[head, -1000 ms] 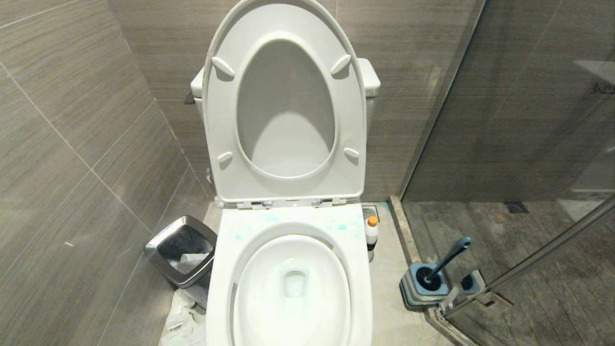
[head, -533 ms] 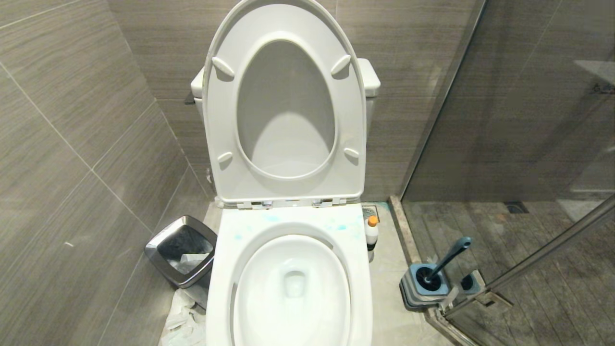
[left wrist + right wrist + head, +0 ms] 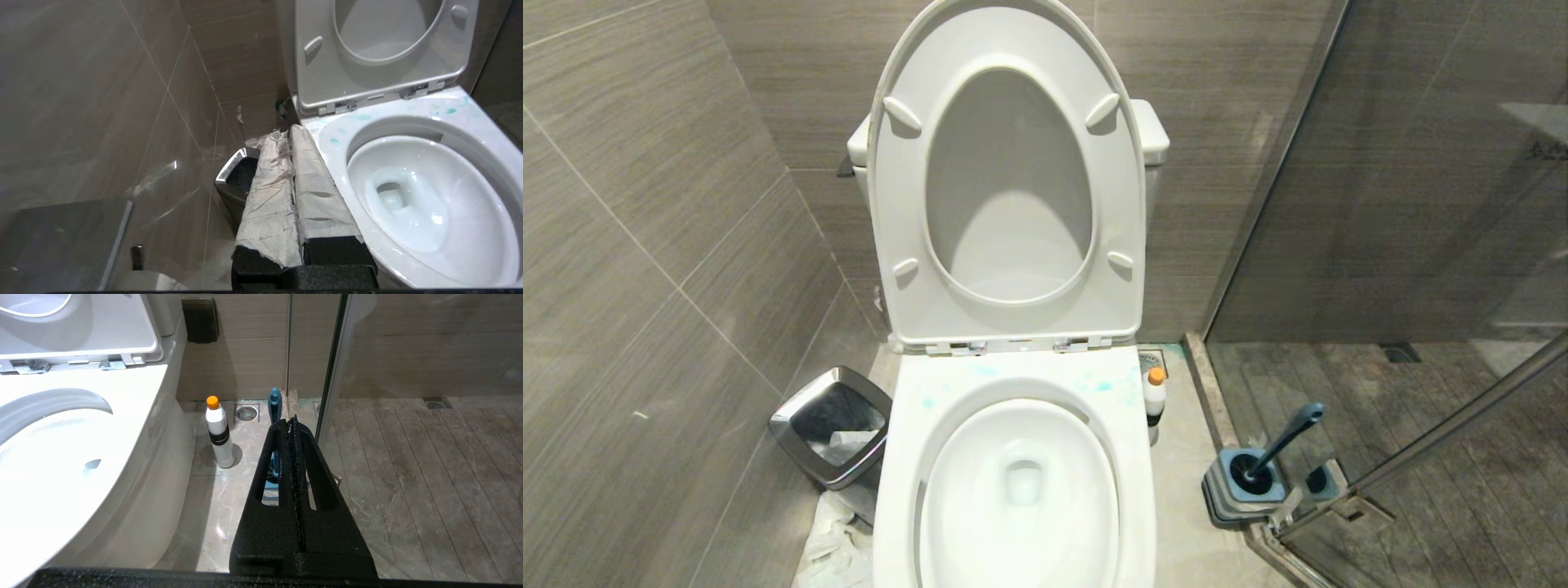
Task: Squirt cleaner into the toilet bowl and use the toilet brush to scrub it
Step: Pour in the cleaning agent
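Standing upright on the floor just beside the toilet bowl [image 3: 1131, 457] and looking light, smooth and slippery, the cleaner [image 3: 219, 433], best taken around its mid-body, with left gripper [image 3: 288, 134] and right gripper [image 3: 292, 420] both pressed together, empty.

No visible change in the head view, both arms outside it

Large grey-brown wall tiles [image 3: 645, 245] with a fine horizontal grain cover the left and far walls. On the right a glass shower partition [image 3: 1421, 204] rises from a raised stone kerb [image 3: 1213, 392]. The pale marbled floor [image 3: 1184, 506] holds a round drain [image 3: 246, 413] near the far wall; the shower floor [image 3: 1462, 457] is darker, ribbed.
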`<state>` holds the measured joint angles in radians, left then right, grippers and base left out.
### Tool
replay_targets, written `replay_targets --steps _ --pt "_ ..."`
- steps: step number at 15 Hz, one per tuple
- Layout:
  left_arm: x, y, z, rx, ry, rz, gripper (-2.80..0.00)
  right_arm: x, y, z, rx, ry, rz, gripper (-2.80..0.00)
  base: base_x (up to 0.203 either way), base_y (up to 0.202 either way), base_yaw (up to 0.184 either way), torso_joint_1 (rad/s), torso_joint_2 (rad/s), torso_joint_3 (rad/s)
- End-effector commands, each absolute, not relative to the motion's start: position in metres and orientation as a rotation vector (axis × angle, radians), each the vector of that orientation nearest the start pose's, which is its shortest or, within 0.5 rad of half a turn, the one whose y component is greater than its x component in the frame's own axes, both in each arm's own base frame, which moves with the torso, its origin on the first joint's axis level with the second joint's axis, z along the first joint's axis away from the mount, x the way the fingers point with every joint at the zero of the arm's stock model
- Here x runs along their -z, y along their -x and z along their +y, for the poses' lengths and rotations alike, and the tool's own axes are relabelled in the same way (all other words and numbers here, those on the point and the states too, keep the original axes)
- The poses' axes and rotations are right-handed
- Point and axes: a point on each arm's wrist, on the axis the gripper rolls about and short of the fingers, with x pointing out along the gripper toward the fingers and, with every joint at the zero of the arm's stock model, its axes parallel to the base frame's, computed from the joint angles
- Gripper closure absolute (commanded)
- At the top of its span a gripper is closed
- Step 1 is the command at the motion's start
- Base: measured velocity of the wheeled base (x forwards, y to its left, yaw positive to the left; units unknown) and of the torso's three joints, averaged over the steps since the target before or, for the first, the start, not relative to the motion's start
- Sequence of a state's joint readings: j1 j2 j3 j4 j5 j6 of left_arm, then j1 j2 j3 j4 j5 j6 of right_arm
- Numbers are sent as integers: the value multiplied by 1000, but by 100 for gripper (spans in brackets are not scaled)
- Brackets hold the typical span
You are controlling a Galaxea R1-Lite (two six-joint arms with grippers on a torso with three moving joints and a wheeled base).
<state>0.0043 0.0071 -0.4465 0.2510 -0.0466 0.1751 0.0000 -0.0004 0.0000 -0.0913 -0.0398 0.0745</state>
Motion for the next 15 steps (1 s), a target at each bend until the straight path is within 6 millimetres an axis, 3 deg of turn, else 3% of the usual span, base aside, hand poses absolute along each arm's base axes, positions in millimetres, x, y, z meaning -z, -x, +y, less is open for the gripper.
replay_targets --steps 1,4,7,15 --pt "-134 46 -1 23 -184 -216 0 -78 21 -1 37 -76 -69 0 0 0 0 0 0 0" --pt "-97 25 -1 26 -176 -200 0 -78 21 -1 37 -76 -69 0 0 0 0 0 0 0" --pt "-75 23 -1 47 -147 4 0 -78 21 -1 37 -75 -69 0 0 0 0 0 0 0" --pt "-74 23 -1 31 -43 7 0 -78 21 -1 37 -76 -69 0 0 0 0 0 0 0"
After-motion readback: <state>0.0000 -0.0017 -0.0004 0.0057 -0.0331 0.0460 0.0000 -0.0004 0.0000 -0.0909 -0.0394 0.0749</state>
